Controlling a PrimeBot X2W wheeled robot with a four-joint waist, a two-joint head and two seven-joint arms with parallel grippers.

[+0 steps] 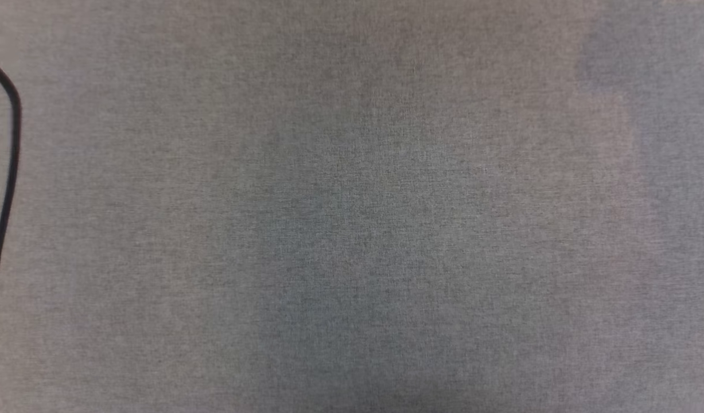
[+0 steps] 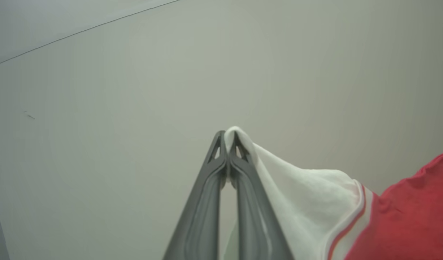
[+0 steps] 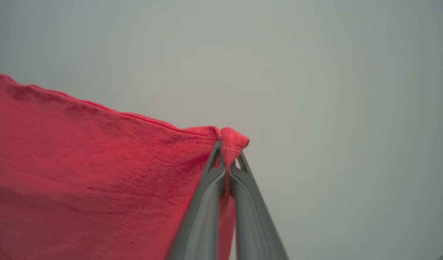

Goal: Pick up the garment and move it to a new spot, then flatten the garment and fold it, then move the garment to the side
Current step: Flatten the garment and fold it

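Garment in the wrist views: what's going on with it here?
The robot holds the garment with both arms: the left gripper is shut on its white sleeve, the right gripper on a red corner, cloth hanging from each. The head view looks down on a grey surface with a black cable at its left.

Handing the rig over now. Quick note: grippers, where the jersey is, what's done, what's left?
Left gripper: shut on the tip of the garment, at its white sleeve.
Right gripper: shut on a red hem corner.
Garment: hangs between both grippers, apparently lifted. The head view has the grey table and a black cable.
Done: pickup.
Left: lay it at the new spot, flatten, fold, move aside.
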